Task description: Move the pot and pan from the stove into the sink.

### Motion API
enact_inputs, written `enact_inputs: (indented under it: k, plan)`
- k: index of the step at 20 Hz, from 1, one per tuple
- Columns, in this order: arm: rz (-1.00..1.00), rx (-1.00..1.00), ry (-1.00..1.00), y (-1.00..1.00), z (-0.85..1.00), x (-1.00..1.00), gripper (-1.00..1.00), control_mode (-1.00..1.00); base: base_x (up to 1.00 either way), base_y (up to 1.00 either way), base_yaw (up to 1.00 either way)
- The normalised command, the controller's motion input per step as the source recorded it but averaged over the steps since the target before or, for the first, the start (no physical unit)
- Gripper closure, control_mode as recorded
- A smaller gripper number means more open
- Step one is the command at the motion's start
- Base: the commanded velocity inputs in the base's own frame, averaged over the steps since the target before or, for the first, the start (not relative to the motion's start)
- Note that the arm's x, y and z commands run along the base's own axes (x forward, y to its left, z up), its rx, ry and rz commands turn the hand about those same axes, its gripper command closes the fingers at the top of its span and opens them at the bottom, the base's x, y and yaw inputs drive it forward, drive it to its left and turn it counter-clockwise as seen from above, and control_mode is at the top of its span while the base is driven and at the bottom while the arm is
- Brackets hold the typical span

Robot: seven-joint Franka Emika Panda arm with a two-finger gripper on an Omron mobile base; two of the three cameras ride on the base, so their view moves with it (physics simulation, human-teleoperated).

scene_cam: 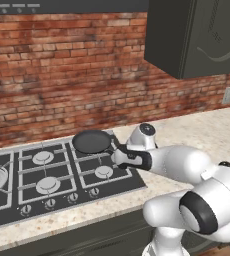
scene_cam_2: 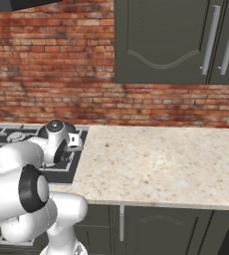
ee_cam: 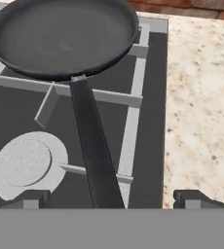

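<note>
The black pan [scene_cam: 91, 141] [ee_cam: 60, 36] rests on the back right burner of the stove [scene_cam: 57, 195]. Its long handle [ee_cam: 92, 146] points toward the hand and runs down between the two fingertips [ee_cam: 31, 199]. My gripper [ee_cam: 114, 199] [scene_cam: 116, 156] is open, one finger on each side of the handle's end and neither touching it. The pot and the sink are out of view. The front right ring burner [ee_cam: 24, 163] lies beside the handle.
A beige speckled counter [scene_cam_2: 156, 159] stretches to the right of the stove. Dark wall cabinets [scene_cam_2: 176, 40] hang above it against the brick wall [scene_cam: 62, 65]. Small knobs [scene_cam: 49, 203] line the stove's front. A wall outlet [scene_cam: 228, 94] sits at the far right.
</note>
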Motion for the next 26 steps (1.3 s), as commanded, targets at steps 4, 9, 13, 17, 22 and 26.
enact_inputs:
  k: [4,9,13,17,22,26]
  plan:
    - [0.00,-0.02,0.05,0.02,-0.14,0.09,-1.00,-1.00,0.00,0.00,0.00]
    - [0.01,-0.07,0.05,0.13,-0.42,0.26,-1.00,-1.00,0.00,0.00,0.00]
    - [0.01,-0.07,0.02,0.17,-0.46,0.33,-1.00,-1.00,0.00,0.00,0.00]
    - [0.01,-0.04,0.00,0.09,-0.27,0.19,1.00,-1.00,0.00,0.00,0.00]
    - [0.00,0.00,0.00,0.00,0.05,0.00,1.00,-1.00,0.00,0.00,0.00]
    - [0.00,0.01,0.02,0.00,0.53,0.00,1.00,-1.00,0.00,0.00,0.00]
